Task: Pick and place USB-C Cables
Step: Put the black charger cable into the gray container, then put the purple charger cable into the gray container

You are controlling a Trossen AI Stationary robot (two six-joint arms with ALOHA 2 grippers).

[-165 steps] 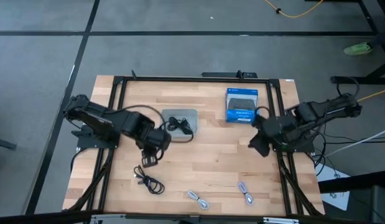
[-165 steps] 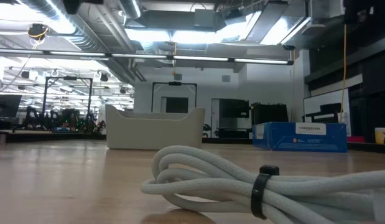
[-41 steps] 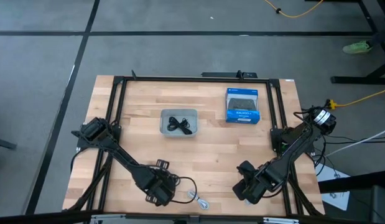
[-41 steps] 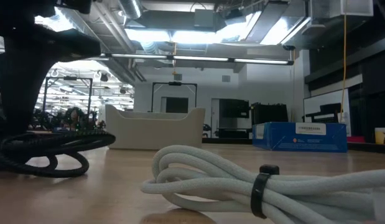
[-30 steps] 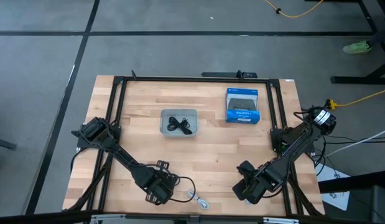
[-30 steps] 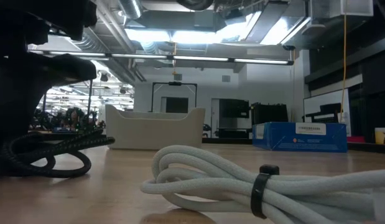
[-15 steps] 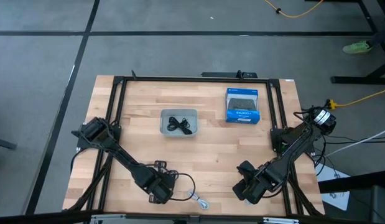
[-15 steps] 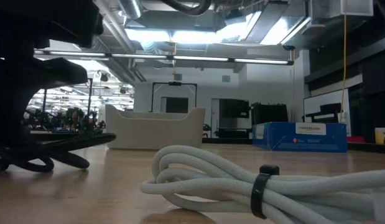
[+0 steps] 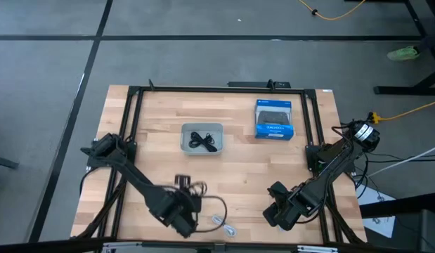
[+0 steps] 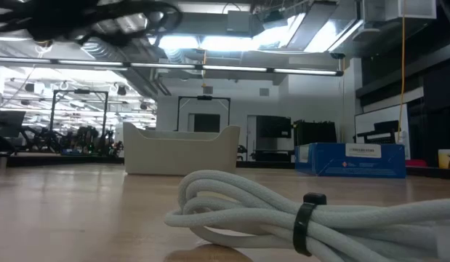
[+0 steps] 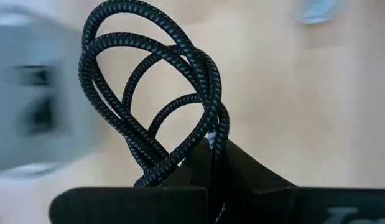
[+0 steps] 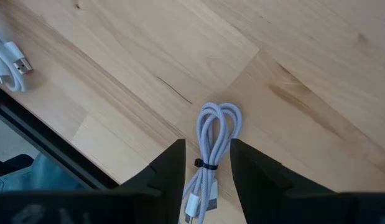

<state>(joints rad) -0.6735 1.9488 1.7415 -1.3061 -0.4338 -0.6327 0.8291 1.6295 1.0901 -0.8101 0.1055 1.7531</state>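
Note:
My left gripper (image 9: 186,191) is shut on a black braided USB-C cable (image 11: 155,93), held up over the table's near left part; the cable shows blurred at the top of the low view (image 10: 101,18). My right gripper (image 12: 208,165) is open near the table's near right edge (image 9: 277,214), low over a light grey cable (image 12: 212,140) that lies flat on the wood between its fingers, apart from them. A second light grey cable (image 9: 224,225) lies near the front edge. Another black cable (image 9: 202,140) lies in the grey tray (image 9: 186,130). My left gripper pinches several strands of the black cable's coil (image 11: 212,146) between its two fingers, at one end of the bundle. The loops (image 11: 136,56) stick out beyond the fingertips. The cable is lifted clear of the table.
A blue-and-black retail box (image 9: 274,119) lies at the far right, also seen in the low view (image 10: 352,160). The tray stands at the far middle (image 10: 179,149). A black frame (image 9: 133,126) runs along the table's edges. Bare wood (image 9: 245,176) lies between tray and grippers.
My left gripper has risen from the table near the front edge and gone a little toward the far edge, carrying the black cable. The cable lay on the wood half a second ago and now hangs clear of it. My right gripper has come down toward the near edge, then kept still.

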